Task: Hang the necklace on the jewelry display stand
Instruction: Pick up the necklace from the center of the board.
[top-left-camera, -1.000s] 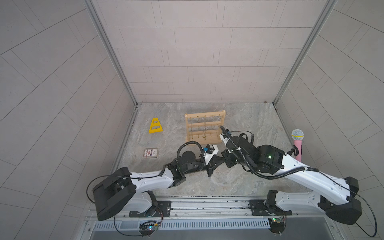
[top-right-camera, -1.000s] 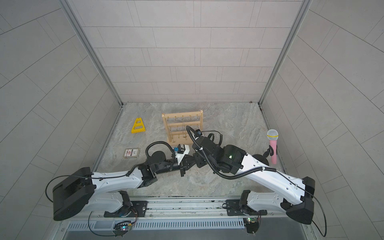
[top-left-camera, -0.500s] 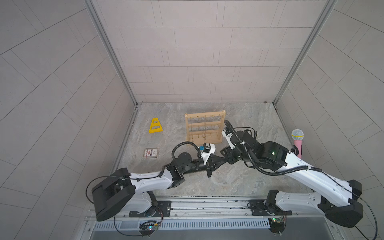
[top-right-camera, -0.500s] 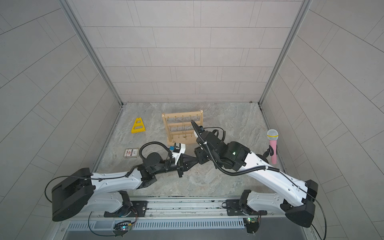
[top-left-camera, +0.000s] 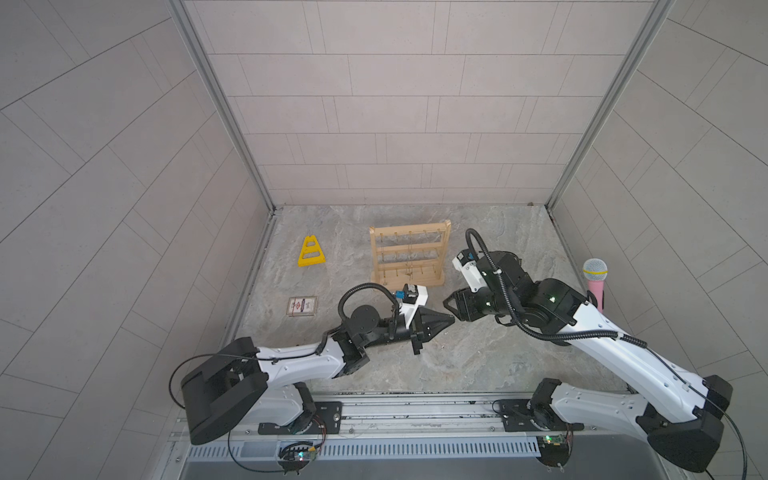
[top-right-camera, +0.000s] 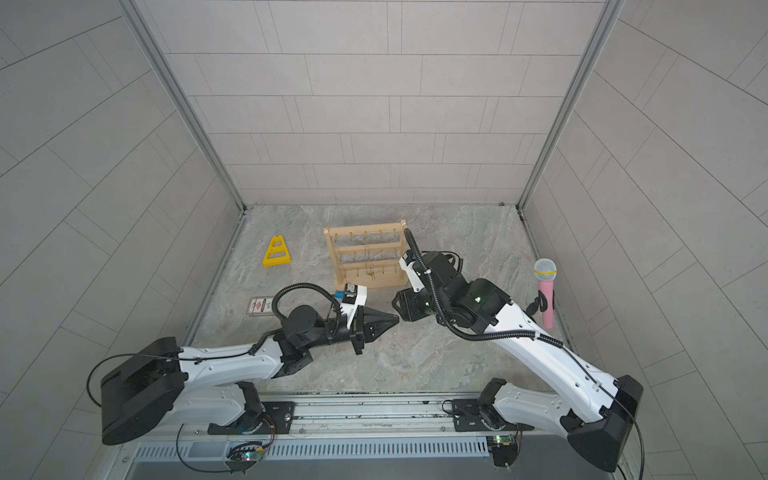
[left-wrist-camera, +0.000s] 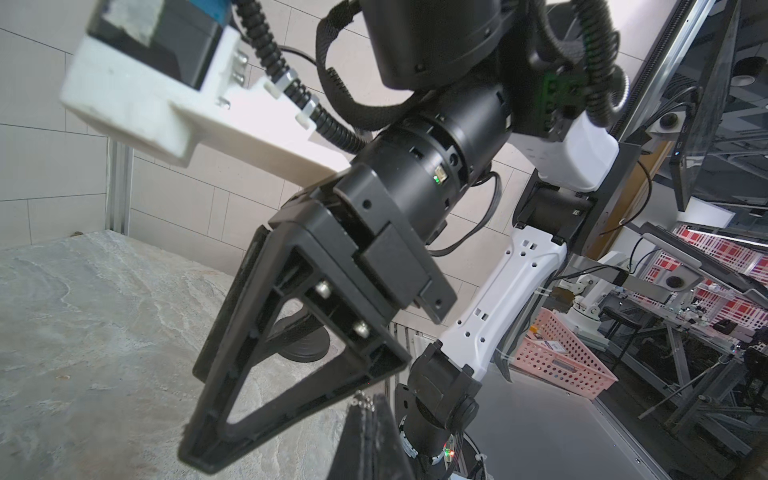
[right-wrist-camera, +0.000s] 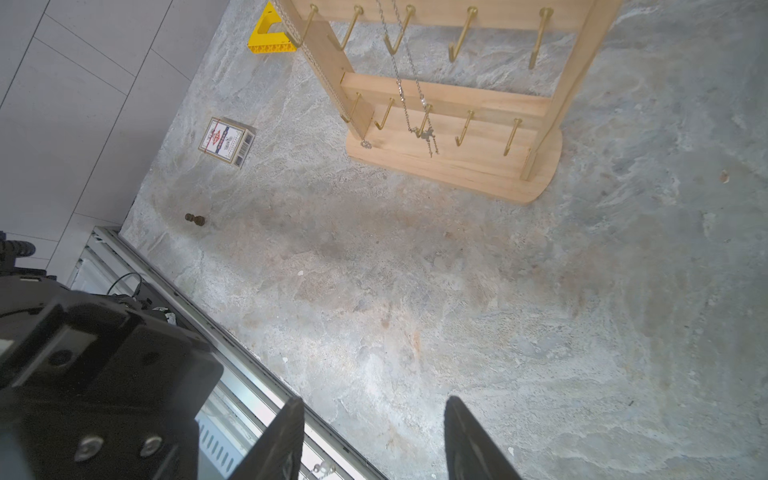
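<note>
My left gripper (top-left-camera: 450, 320) (left-wrist-camera: 368, 406) is shut on the necklace (left-wrist-camera: 361, 400), a thin silver bead chain of which only a short bit shows at the fingertips. My right gripper (top-left-camera: 448, 306) (right-wrist-camera: 374, 428) faces it tip to tip, just right of it, open with nothing between its fingers. A few beads of the necklace (right-wrist-camera: 325, 468) show beside one right finger. The jewelry display stand (top-left-camera: 409, 257) (top-right-camera: 365, 257) (right-wrist-camera: 449, 166), pale wood with brass hooks, stands behind both grippers. Two thin chains hang on the stand's hooks in the right wrist view.
A yellow triangular frame (top-left-camera: 311, 252) sits at the back left. A small card box (top-left-camera: 303, 306) lies behind my left arm, with a small dark pawn-like piece (right-wrist-camera: 194, 219) near it. A pink microphone (top-left-camera: 595, 286) stands upright by the right wall.
My right gripper has opened and its arm has drawn back a little to the right. My left gripper, still shut, has moved slightly to the left.
</note>
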